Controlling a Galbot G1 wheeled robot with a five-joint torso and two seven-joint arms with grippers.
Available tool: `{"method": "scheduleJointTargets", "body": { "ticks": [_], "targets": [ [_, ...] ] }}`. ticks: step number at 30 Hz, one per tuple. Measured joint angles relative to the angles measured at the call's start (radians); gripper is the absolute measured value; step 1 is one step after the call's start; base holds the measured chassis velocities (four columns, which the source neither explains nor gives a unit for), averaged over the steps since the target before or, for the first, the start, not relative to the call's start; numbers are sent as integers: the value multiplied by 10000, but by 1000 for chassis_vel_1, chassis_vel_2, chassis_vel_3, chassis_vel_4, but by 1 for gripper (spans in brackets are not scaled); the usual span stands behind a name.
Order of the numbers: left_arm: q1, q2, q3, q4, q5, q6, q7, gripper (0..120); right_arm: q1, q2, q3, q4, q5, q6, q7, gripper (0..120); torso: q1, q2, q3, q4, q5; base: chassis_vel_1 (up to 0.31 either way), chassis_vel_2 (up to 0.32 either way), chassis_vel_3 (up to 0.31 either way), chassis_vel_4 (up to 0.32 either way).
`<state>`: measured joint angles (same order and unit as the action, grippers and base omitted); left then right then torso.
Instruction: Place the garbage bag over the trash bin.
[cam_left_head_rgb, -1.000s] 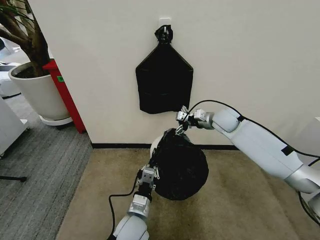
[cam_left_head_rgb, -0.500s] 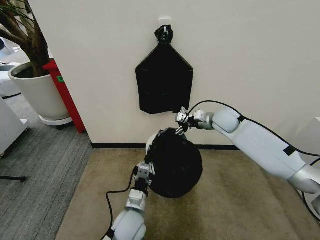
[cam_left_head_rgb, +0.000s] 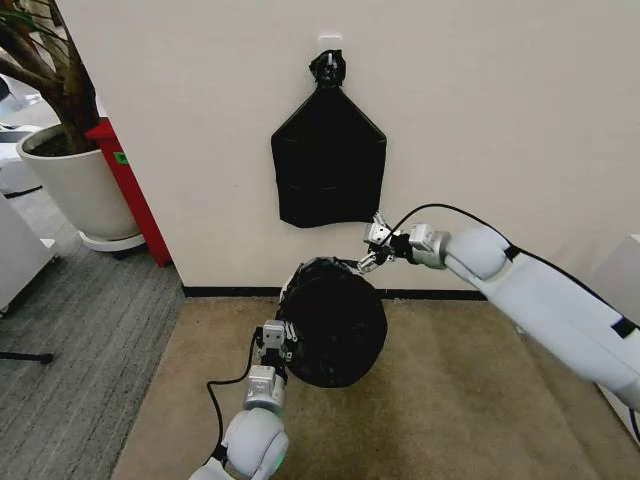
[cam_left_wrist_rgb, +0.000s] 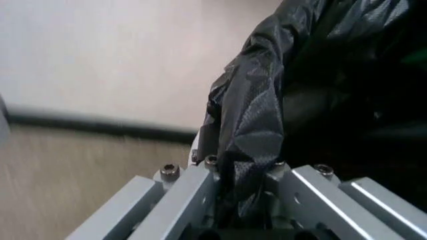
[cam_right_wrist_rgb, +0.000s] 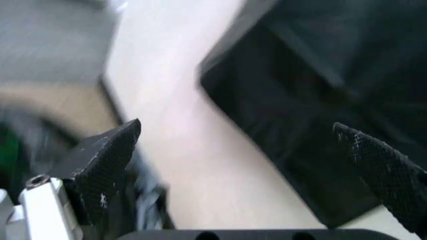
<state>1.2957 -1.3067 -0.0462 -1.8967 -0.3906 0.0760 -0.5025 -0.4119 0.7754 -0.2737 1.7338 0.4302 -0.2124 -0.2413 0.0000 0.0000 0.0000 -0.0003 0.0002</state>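
The garbage bag (cam_left_head_rgb: 337, 325), glossy crinkled black plastic, bulges in a round mass on the floor by the wall. My left gripper (cam_left_head_rgb: 274, 335) is shut on its near left edge; in the left wrist view a fold of the garbage bag (cam_left_wrist_rgb: 257, 125) is pinched in the left gripper (cam_left_wrist_rgb: 245, 200). My right gripper (cam_left_head_rgb: 371, 256) hovers just above the bag's far right top edge, open, with nothing between its fingers (cam_right_wrist_rgb: 110, 155). The bag hides the trash bin.
A flat black bag bundle (cam_left_head_rgb: 328, 170) hangs from a wall hook just above the right gripper. A large white planter (cam_left_head_rgb: 75, 190) with a tree and a red panel (cam_left_head_rgb: 130, 190) stand at the left. Beige carpet (cam_left_head_rgb: 470, 390) lies open to the right.
The left gripper has pulled the bag to the left and lower. The right gripper has drawn back to the right.
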Motion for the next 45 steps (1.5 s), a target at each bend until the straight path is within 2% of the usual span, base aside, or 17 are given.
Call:
{"method": "scheduleJointTargets", "body": {
  "ticks": [2, 4, 5, 6, 10, 12, 13, 16, 18, 19, 22, 25, 33, 42, 45],
  "targets": [
    [1, -26, 13, -177, -760, 292, -244, 1, -257, -6, 69, 542, 491, -287, 1187, 100, 0, 0, 0, 1, 0, 0, 0, 0, 0],
    [-9, -93, 7, -468, -1994, 747, -696, 1, -598, 143, 138, 1604, 1606, -855, 3523, 100, 0, 0, -1, -1, -4, 0, 0, 0, 0],
    [-9, -93, 7, -468, -1994, 747, -696, 1, -598, 143, 138, 1604, 1606, -855, 3523, 100, 0, 0, -1, -1, -4, 0, 0, 0, 0],
    [-27, -143, -10, -565, -2495, 900, -903, 1, -740, 336, 208, 2115, 2326, -1236, 4722, 100, 0, 0, 0, 1, -4, 0, 0, 0, 0],
    [-172, -323, -106, -785, -4126, 1214, -1659, 1, -1203, 1012, 553, 3564, 4554, -2508, 7896, 100, 0, 0, 0, 7, -2, 0, 0, 0, 0],
    [-280, -429, -170, -909, -4844, 1295, -2037, 1, -1484, 1027, 739, 3890, 4750, -3006, 8362, 100, 0, 0, -1, 5, -4, 0, 0, 0, 0],
    [-280, -429, -170, -909, -4844, 1295, -2037, 1, -1484, 1027, 739, 3890, 4750, -3006, 8362, 100, 0, 0, -1, 5, -4, 0, 0, 0, 0],
    [-447, -633, -322, -1114, -5970, 1254, -2549, 1, -2074, 989, 1340, 4135, 4910, -3639, 8798, 100, 0, 0, 0, 3, 1, 0, 0, 0, 0],
    [-531, -866, -397, -1244, -6859, 1055, -2845, 1, -2840, 935, 2133, 4275, 5010, -3993, 8998, 100, 0, 0, -1, 2, -2, 0, 0, 0, 0],
    [-531, -866, -397, -1244, -6859, 1055, -2845, 1, -2840, 935, 2133, 4275, 5010, -3993, 8998, 100, 0, 0, -1, 2, -2, 0, 0, 0, 0],
    [-574, -1300, -447, -1242, -7365, 863, -3206, 1, -3985, 922, 3042, 4417, 5079, -4211, 9213, 100, 0, 0, -1, 1, 2, 0, 0, 0, 0],
    [-545, -1784, -452, -1174, -7310, 813, -3565, 1, -4928, 963, 3744, 4550, 5320, -4358, 9544, 100, 0, 1, 0, -1, 1, 0, 0, 0, 0],
    [-502, -2090, -489, -827, -6681, 556, -3750, 1, -5922, 1142, 4766, 4913, 5863, -4455, 9918, 100, 0, 0, 0, 2, -2, 0, 0, 0, 0],
    [-621, -2231, -558, -827, -7226, 414, -3825, 1, -6672, 1427, 5067, 5025, 5406, -4403, 9687, 100, 0, 1, 0, 1, -2, 0, 0, 0, 0],
    [-581, -2276, -558, -949, -7379, 628, -4079, 1, -6957, 1497, 5094, 4990, 5082, -4311, 9533, 100, 0, 1, 0, 2, -2, 0, 0, 0, 0]
  ]
}}
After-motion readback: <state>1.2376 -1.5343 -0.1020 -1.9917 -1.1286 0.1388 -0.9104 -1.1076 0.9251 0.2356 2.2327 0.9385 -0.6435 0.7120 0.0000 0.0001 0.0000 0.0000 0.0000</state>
